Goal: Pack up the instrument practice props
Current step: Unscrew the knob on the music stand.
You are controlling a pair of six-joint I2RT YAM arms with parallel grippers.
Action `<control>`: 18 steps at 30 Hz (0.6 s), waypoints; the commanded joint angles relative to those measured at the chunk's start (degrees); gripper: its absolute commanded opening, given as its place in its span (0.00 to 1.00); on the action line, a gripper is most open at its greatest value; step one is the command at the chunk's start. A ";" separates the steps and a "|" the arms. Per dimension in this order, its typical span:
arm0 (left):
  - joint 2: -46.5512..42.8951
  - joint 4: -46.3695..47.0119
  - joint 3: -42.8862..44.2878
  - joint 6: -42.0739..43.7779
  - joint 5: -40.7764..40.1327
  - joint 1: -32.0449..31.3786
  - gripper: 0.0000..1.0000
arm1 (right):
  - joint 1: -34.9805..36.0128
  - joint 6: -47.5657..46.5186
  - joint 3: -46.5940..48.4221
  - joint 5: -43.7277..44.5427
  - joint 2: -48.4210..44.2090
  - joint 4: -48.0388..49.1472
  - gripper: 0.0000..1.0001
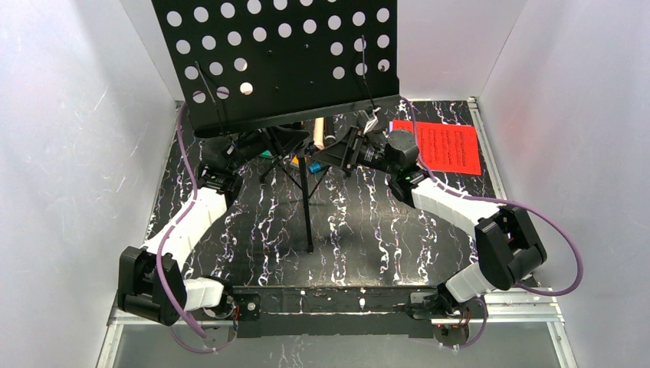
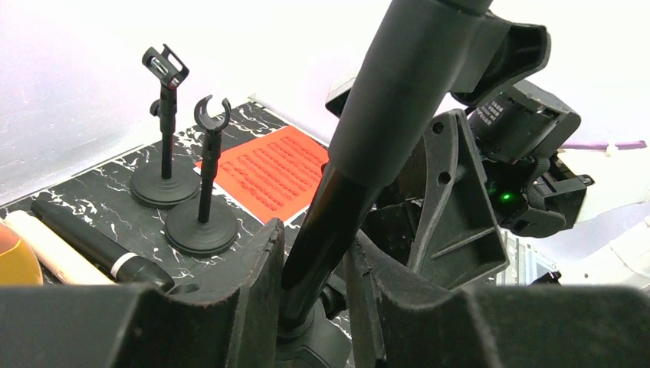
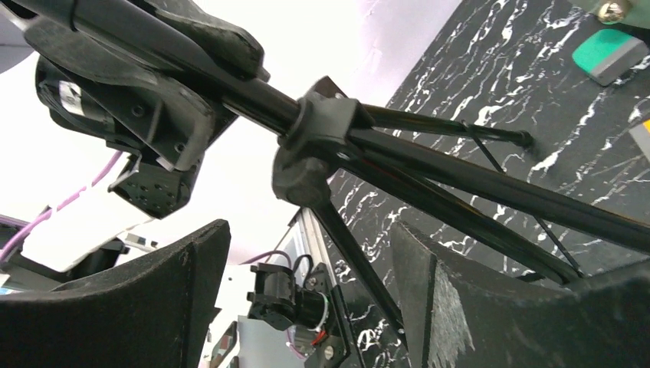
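The black perforated music rack (image 1: 283, 54) stands at the back on its tripod legs (image 1: 306, 207). My left gripper (image 1: 268, 146) is under the rack, and its fingers (image 2: 310, 238) press the stand's pole (image 2: 337, 192) from both sides. My right gripper (image 1: 337, 153) is open beside the tripod hub (image 3: 314, 146), and one thin leg runs between its fingers (image 3: 310, 230). A red sheet-music page (image 1: 448, 147) lies flat at the back right. Two mic holders (image 2: 165, 184) (image 2: 201, 226) stand beside it. A cream microphone (image 2: 50, 245) and a black microphone (image 2: 100, 249) lie next to each other.
White walls close in the table on the left, back and right. An orange object (image 2: 15, 261) shows at the left edge of the left wrist view. A green block (image 3: 609, 54) lies on the marbled tabletop (image 1: 368, 222) near the tripod. Purple cables loop off both arms.
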 commanded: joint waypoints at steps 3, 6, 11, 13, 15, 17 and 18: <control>-3.47 1.13 -2.22 -0.52 1.46 0.09 0.06 | 1.63 2.35 4.82 2.69 1.21 1.35 0.81; -3.81 1.13 -2.95 -0.06 1.59 0.10 0.00 | 1.87 2.93 6.38 2.59 2.43 0.90 0.77; -3.71 1.08 -3.82 0.73 0.98 0.05 0.00 | 2.56 4.06 7.12 1.87 4.35 2.85 0.69; -3.57 0.97 -4.06 0.56 0.56 0.09 0.00 | 2.63 4.28 7.02 2.01 4.58 3.36 0.65; -3.10 0.79 -3.81 0.09 0.68 0.10 0.00 | 2.64 4.24 6.86 2.11 4.60 3.64 0.60; -2.78 0.21 -3.49 0.13 0.97 0.06 0.00 | 2.64 4.01 6.68 2.44 4.31 3.85 0.55; -2.63 -0.02 -3.29 0.06 1.17 0.07 0.00 | 2.63 3.90 6.52 2.68 4.18 3.86 0.53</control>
